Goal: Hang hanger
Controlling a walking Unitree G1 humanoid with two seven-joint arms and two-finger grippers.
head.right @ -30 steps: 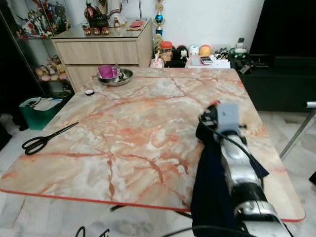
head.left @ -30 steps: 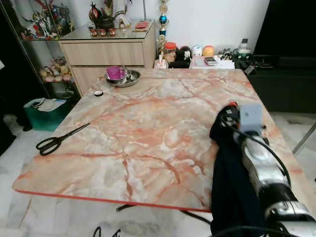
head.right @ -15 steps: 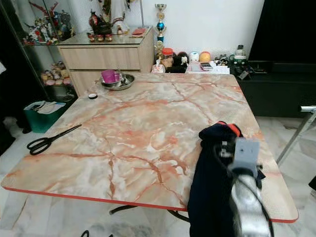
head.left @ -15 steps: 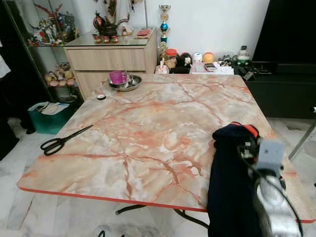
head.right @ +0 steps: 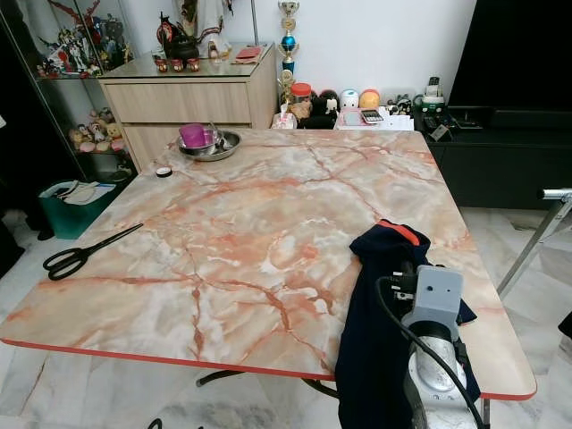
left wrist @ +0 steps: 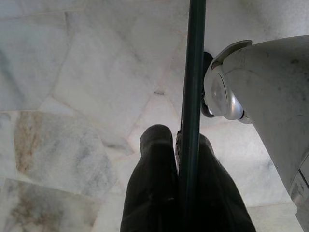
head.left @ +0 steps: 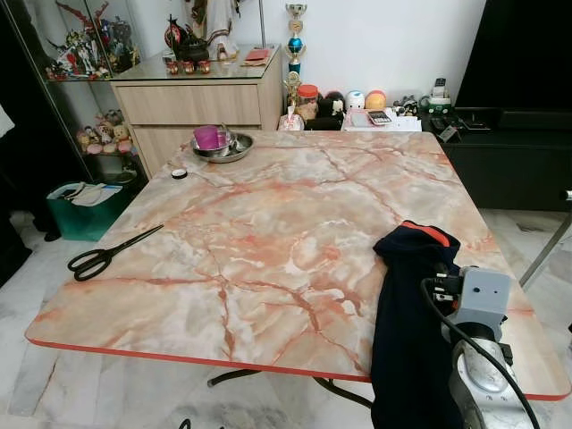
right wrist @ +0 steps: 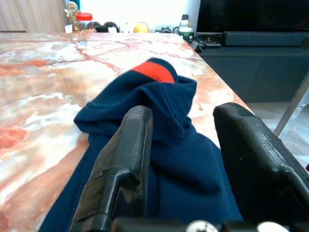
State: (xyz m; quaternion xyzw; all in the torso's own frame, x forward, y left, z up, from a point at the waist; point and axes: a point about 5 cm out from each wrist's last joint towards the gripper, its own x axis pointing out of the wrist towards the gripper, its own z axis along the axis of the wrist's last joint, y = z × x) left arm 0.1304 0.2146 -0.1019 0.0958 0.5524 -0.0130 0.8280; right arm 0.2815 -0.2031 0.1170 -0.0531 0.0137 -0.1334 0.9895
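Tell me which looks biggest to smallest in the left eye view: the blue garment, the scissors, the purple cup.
1. Blue garment, though it lies nearest the camera.
2. Scissors.
3. Purple cup, farthest away.

a marble-patterned table (head.left: 268, 232) with an orange edge carries black scissors (head.left: 109, 254) near its left edge, a metal bowl (head.left: 223, 148) holding a purple cup (head.left: 209, 137) at the far left corner, and a small dark round cap (head.left: 179, 173) just beside that bowl. behind stands a wooden drawer cabinet (head.left: 201, 103) with a glass top, a trophy (head.left: 295, 36) beside it, and a green bin (head.left: 85, 207) on the floor.
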